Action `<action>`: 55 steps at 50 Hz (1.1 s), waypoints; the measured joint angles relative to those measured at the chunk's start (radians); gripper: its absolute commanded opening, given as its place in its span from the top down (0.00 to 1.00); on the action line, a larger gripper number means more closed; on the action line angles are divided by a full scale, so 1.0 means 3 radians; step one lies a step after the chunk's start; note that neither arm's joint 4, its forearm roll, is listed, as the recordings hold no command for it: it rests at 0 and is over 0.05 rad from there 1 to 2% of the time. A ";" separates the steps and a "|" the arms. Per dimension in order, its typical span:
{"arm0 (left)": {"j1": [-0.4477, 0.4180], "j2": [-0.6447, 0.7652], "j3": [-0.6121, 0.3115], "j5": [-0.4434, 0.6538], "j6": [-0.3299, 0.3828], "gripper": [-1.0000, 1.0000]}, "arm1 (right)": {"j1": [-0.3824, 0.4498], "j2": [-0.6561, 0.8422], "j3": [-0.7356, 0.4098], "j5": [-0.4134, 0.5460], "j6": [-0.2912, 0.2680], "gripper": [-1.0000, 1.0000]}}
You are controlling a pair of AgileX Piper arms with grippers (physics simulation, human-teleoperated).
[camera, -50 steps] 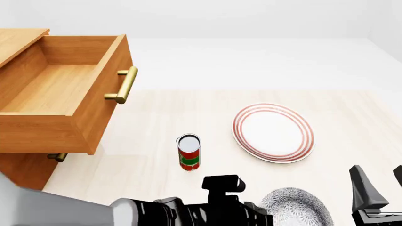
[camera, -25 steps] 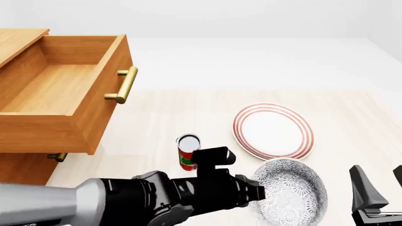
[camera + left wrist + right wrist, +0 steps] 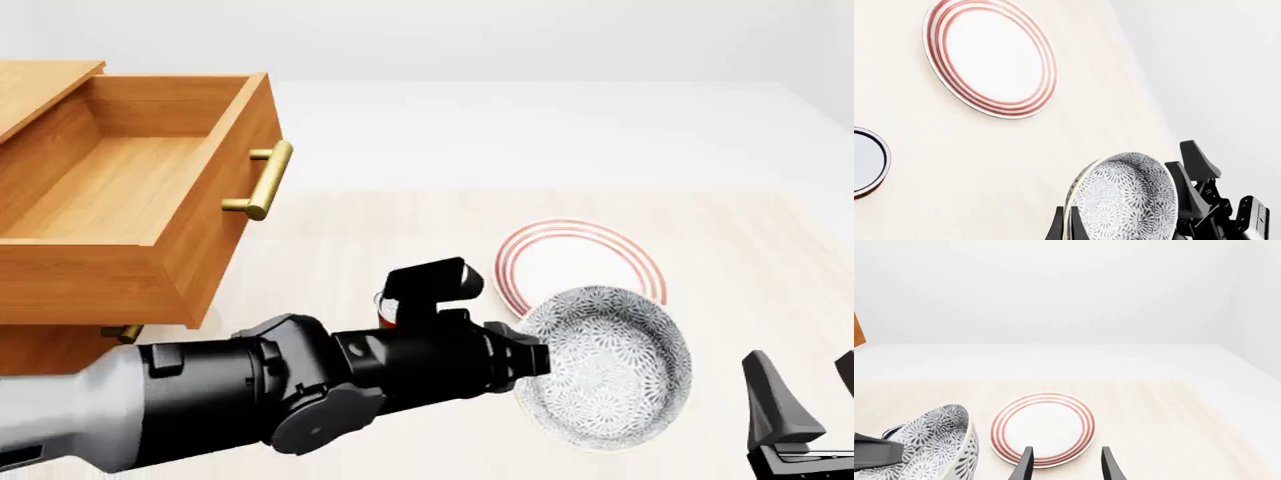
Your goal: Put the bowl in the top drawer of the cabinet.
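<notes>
A pale, cream wooden tabletop point(image 3: 334, 340) is seen against plain white walls and floor. At the far left, the light-brown wooden cabinet point(image 3: 40, 365) is stood, with its large top drawer point(image 3: 127, 215) pulled open and its brass-gold bar handle point(image 3: 262, 181) turned toward the middle of the table; a smaller brass handle point(image 3: 123, 333) is glimpsed below it. The grey-and-black left arm point(image 3: 267, 390) is stretched low from the left across the table toward the right. A red-labelled tin can point(image 3: 864, 161) is mostly hidden behind it in the front view. The left gripper point(image 3: 531, 360) is clenched on the rim of the round, white, grey-blue speckled bowl point(image 3: 603, 365), which is held tilted on edge above the table, its inside turned toward the camera. Just behind the bowl, the flat white plate with red rim rings point(image 3: 577, 260) is laid. At the lower right, the right gripper point(image 3: 1064, 462) is held low with its fingers point(image 3: 1023, 465) spread apart, grasping nothing.
</notes>
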 measured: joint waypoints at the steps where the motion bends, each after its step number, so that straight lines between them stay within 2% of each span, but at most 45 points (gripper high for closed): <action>1: 0.0007 -0.0016 -0.0011 0.0020 0.0005 1.00 | 0.0000 0.0000 0.0000 0.0000 0.0000 0.00; 32: 0.0345 -0.0403 -0.0426 0.0650 0.0103 1.00 | 0.0000 0.0000 0.0000 0.0000 0.0000 0.00; 55: 0.0631 -0.0682 -0.0613 0.0948 0.0242 1.00 | 0.0000 0.0000 0.0000 0.0000 0.0000 0.00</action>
